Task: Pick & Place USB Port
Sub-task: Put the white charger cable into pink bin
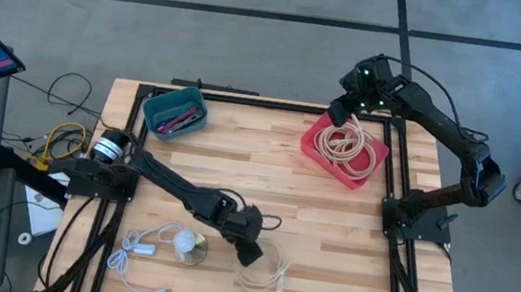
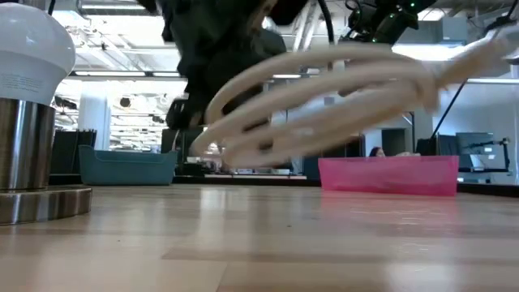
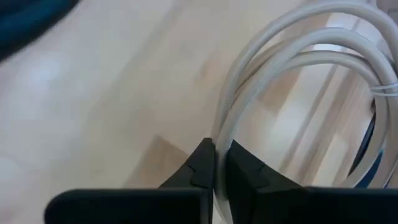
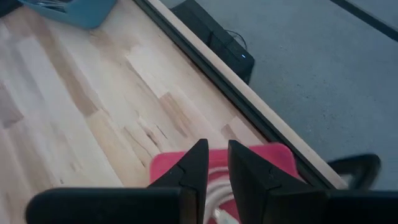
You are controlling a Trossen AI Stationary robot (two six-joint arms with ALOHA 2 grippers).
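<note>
Left wrist view shows our left gripper [image 3: 216, 163] pinching the coiled white cable [image 3: 298, 56] near the tabletop [image 3: 93, 106] front edge; we judge it light, limp, springy; grip bundled strands, not one loop.

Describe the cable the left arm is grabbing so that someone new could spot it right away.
Start at the wooden table and go to its near edge, right of the white bulb. There the left gripper pinches a coiled white cable. Unlike the beige coils in the pink bin, it hangs above bare wood.
</note>
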